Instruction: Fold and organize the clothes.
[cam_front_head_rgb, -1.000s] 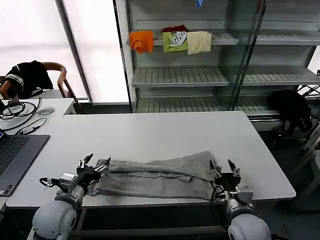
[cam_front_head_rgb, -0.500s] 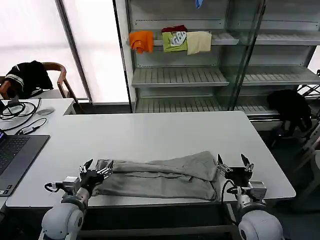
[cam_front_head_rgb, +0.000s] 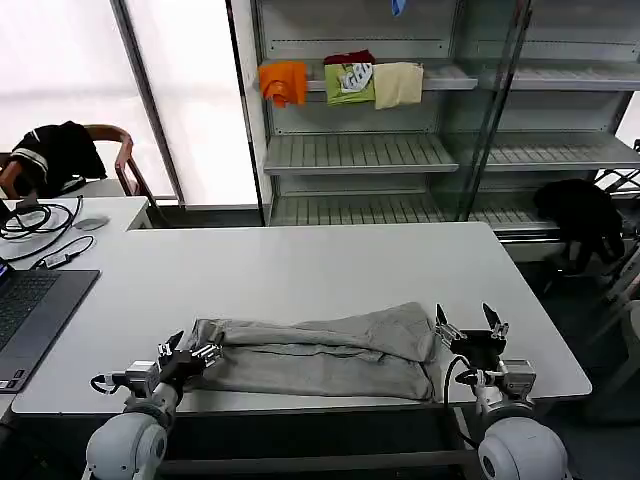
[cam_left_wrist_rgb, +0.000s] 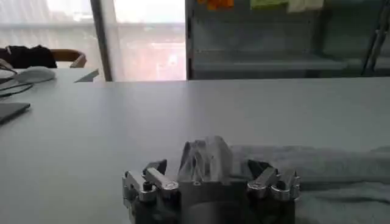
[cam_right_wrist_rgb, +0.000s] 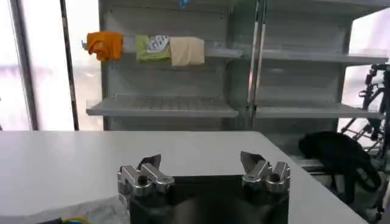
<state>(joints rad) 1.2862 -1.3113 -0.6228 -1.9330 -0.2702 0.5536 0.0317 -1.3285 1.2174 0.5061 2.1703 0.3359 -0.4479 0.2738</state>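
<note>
1. A white table (cam_front_head_rgb: 300, 270) stands before grey shelves (cam_front_head_rgb: 400, 150) holding coloured cloths.
2. A grey shirt (cam_front_head_rgb: 320, 355) lies bunched in a long roll along the table's near edge.
3. The left gripper (cam_front_head_rgb: 190, 355), jaws spread, sits at one shirt end; the right gripper (cam_front_head_rgb: 470, 330), jaws spread and empty, sits beside the other.

I see a white worktop (cam_front_head_rgb: 330, 260) in front of me, with a dark laptop (cam_front_head_rgb: 30, 310) at its left edge. Beyond that, a second desk carries black cables (cam_front_head_rgb: 35, 220) and a mouse (cam_front_head_rgb: 91, 223). A wooden chair (cam_front_head_rgb: 118, 155) holds a black garment (cam_front_head_rgb: 55, 152). Behind, metal shelving (cam_front_head_rgb: 400, 150) carries orange (cam_front_head_rgb: 283, 82), green (cam_front_head_rgb: 350, 83) and cream cloths (cam_front_head_rgb: 398, 84).
</note>
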